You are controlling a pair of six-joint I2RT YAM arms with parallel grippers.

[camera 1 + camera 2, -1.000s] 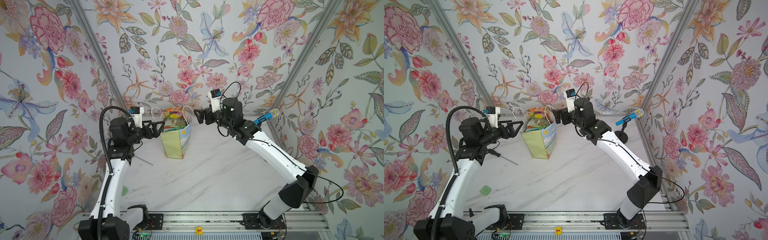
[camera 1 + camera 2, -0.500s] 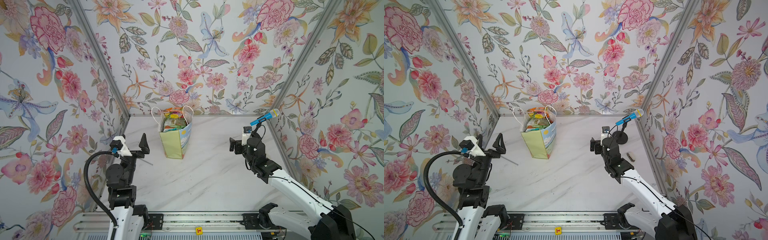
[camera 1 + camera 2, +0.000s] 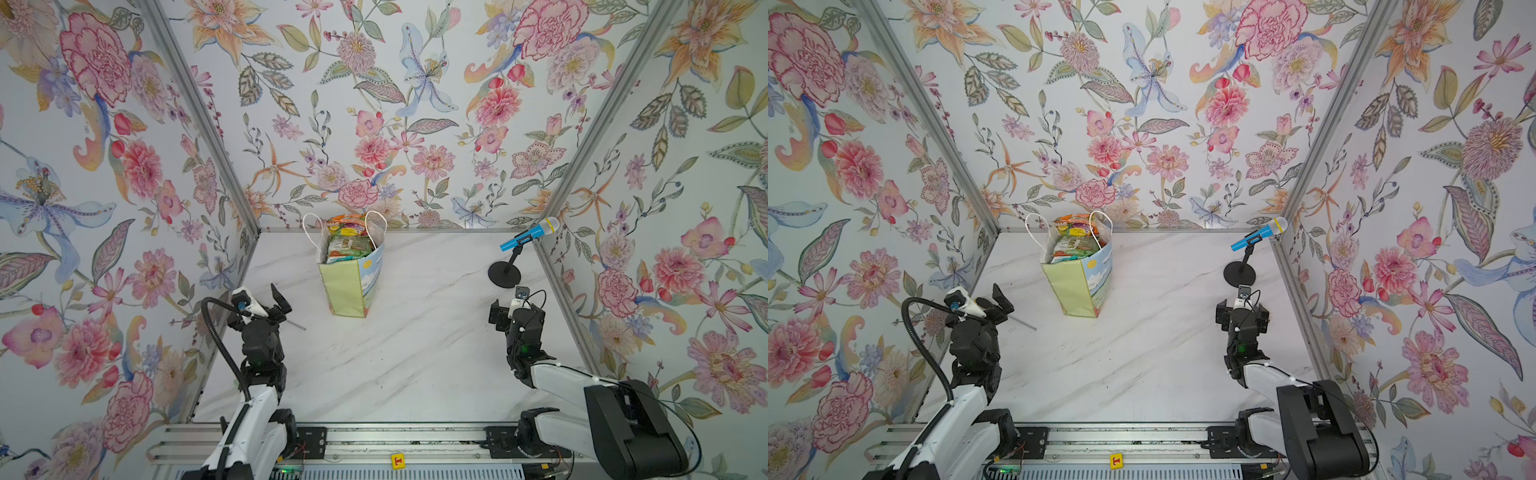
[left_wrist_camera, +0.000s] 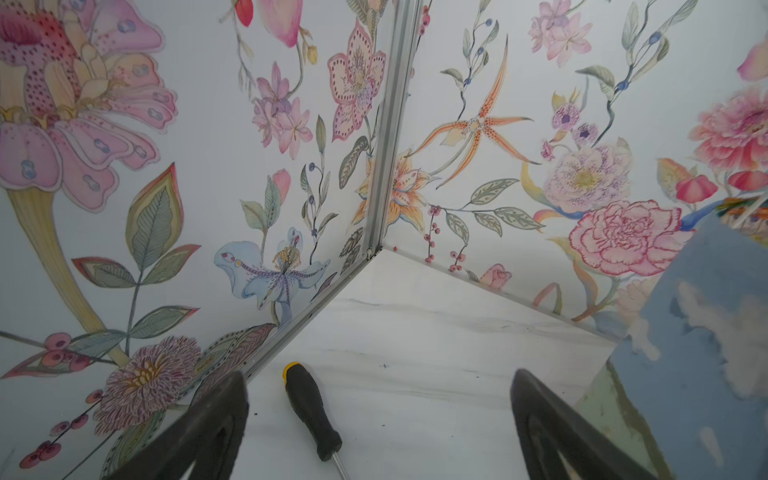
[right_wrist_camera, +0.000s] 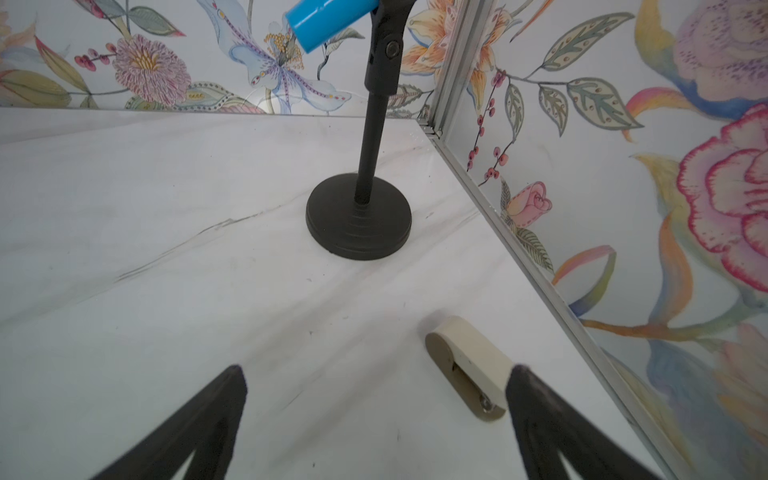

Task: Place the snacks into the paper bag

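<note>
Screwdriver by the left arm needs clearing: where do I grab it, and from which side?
Probably take the screwdriver by its thick black handle, the left gripper coming straight down, open jaws across it. It lies flat on the table, so only its top is free, and the thin shaft offers little hold.

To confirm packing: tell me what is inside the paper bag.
Snacks fill the paper bag to its mouth: an orange packet behind, green ones in front. Anything lower is hidden by them and the bag's walls.
</note>
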